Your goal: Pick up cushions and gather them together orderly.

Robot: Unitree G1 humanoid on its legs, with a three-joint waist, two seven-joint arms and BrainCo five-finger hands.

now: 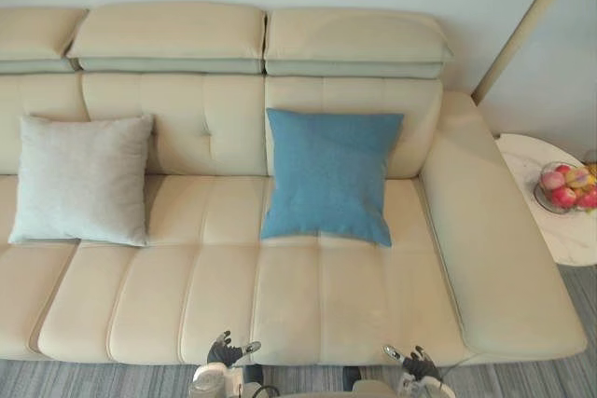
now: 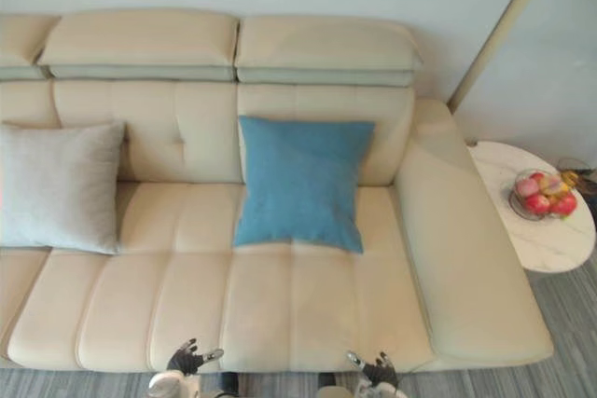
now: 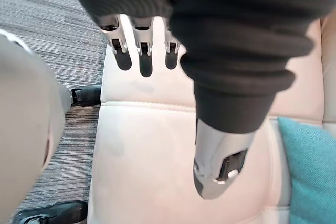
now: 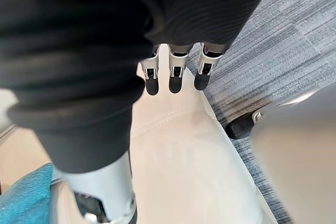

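Low, left hand (image 1: 227, 352), right hand (image 1: 416, 362), both uncurled

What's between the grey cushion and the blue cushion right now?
Bare sofa seat and backrest, with nothing lying between the grey cushion and the blue cushion, as the left eye view shows.

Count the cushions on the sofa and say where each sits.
2. The grey cushion leans on the sofa back at the left; the blue cushion leans on it right of centre. The sofa runs off the left edge, so more may be hidden.
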